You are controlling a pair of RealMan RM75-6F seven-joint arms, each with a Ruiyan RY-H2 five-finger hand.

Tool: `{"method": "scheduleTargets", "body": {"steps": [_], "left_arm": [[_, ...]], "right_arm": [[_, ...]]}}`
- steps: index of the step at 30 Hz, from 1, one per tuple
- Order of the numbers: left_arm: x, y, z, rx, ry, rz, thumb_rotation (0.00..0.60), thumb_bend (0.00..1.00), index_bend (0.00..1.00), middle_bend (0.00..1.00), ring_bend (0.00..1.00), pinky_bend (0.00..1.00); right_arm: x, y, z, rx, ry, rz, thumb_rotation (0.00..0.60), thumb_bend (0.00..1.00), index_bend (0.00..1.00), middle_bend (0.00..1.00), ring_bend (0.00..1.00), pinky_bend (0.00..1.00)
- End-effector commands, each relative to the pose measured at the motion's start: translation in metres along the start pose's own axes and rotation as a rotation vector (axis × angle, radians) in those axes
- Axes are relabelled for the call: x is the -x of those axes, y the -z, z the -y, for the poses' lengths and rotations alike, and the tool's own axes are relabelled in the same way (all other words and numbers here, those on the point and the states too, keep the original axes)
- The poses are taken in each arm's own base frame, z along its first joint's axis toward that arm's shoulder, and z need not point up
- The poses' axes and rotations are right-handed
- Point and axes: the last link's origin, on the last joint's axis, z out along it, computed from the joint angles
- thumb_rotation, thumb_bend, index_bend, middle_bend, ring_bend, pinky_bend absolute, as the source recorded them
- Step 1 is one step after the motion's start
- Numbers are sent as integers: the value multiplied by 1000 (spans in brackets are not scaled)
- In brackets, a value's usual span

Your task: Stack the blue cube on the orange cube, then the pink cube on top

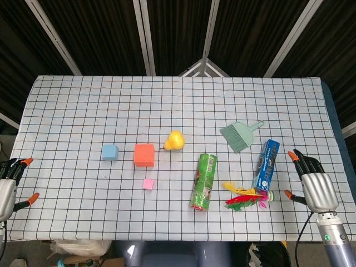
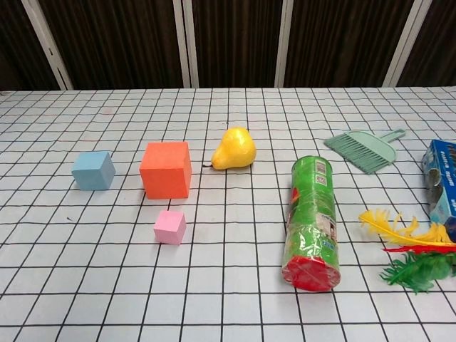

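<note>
Blue box (image 2: 443,178) cut off at chest-view right edge.

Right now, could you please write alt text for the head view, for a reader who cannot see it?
Three cubes sit apart, unstacked, on a checked table: blue cube, orange cube, and pink cube nearer the robot. To their right lie a pear, green can, brush, blue box and feathers. The left hand and right hand rest open at the edges.

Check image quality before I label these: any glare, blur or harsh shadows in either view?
Head view: even light, sharp, soft short shadows beside the orange cube; table edges bow slightly. Chest view: crisp, mild sheen on the yellow pear and green can, no blur.
</note>
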Motion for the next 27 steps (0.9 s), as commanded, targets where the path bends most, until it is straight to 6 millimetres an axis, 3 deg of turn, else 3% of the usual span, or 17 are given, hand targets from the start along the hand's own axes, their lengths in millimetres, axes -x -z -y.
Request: {"method": "scheduleTargets", "body": {"steps": [1,22,27], "left_arm": [[2,0,1,-7,-3,11,600,206,145,168,117,220],[2,-3,-8,41,28,1,600,206,143,173,117,220],[-1,-20,-19,58,37,27,600,206,141,206,120,220]], "right_arm": [[2,0,-1,5,6,12,600,190,56,94,161,149],[0,10,6,-21,15,18,600,189,56,94,161,149],[1,9,8,-26,16,32,600,189,56,94,161,149]]}}
